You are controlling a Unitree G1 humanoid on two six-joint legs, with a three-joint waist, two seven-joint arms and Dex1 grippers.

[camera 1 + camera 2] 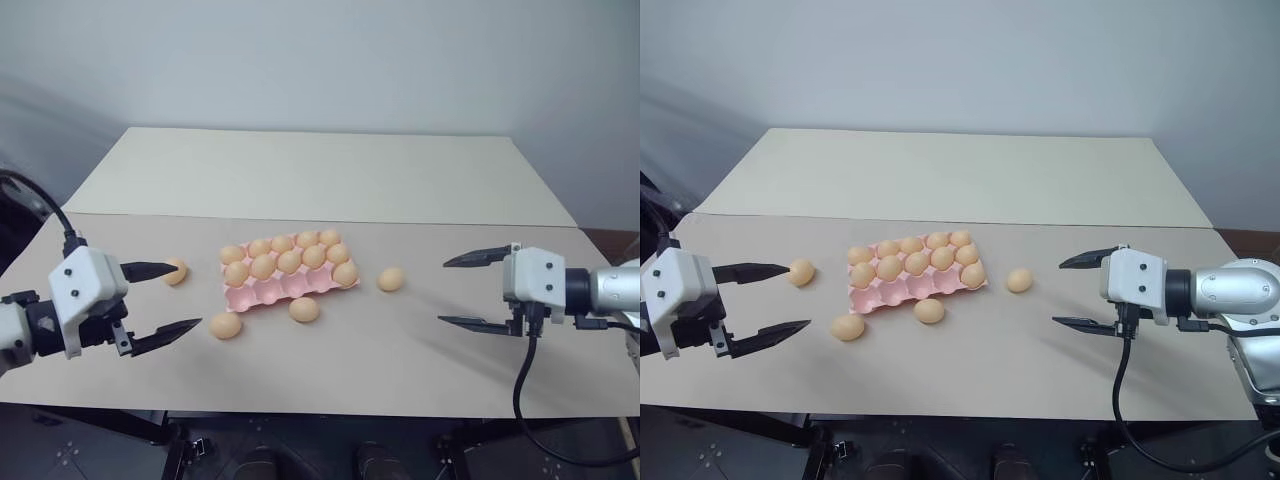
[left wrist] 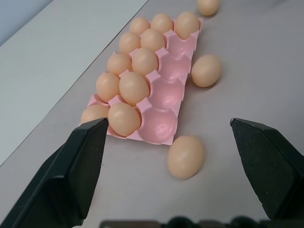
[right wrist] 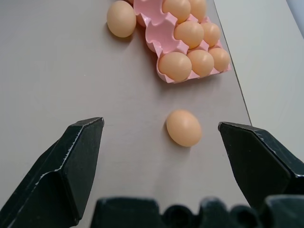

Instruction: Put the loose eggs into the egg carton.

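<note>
Pink moulded pulp, the egg carton (image 1: 290, 285) lies near the middle of the tan table (image 1: 420, 350), set slightly askew. Its two far rows are full of eggs, and one more sits in the near row at the end toward my right; the other near cups are bare, which my left wrist view shows plainly as four hollow pink cups (image 2: 164, 95) in a line.

Four loose eggs lie on the table around it. One (image 1: 304, 309) rests just beside the carton's near edge, one (image 1: 226, 325) near its near-left corner, one (image 1: 391, 279) a little off its right end, and one (image 1: 176, 271) well off to the left.

From the head views that far-left egg sits right at the tip of my left gripper's (image 1: 162, 303) upper finger; I cannot tell whether they touch. My left wrist view catches the near-left egg (image 2: 185, 156) between my spread fingers (image 2: 78, 166), lying on the table and apart from both.

My right gripper (image 1: 472, 290) hangs to the right of the carton, its jaws wide and holding nothing. Its wrist view frames the right-hand egg (image 3: 183, 127) between the fingers, clear of each, with the carton's filled end beyond.
</note>
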